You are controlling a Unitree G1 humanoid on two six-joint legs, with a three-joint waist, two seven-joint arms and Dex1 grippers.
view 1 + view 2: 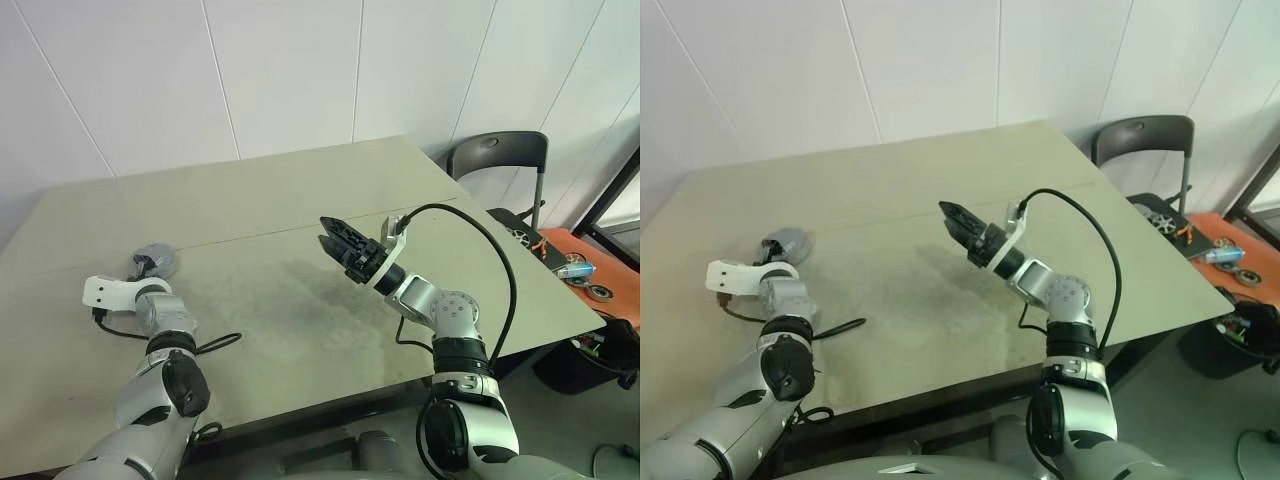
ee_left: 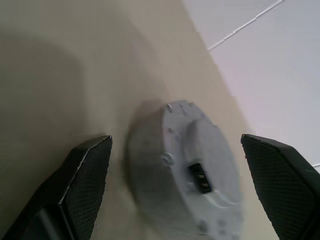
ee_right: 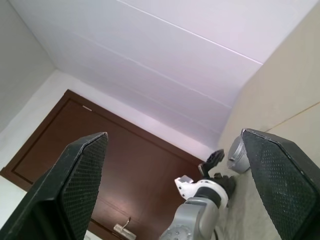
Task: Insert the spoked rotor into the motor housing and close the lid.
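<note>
round silver-grey motor housing [image 2: 192, 172], lid closed

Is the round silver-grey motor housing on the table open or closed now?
Closed. The round silver-grey motor housing shows a solid grey cover with screws and a small dark connector; no coppery windings are visible. It lies on the beige table.

Beige table [image 1: 300, 210] — seam across its top, silver-grey motor housing [image 1: 155, 262] near its left edge
</note>
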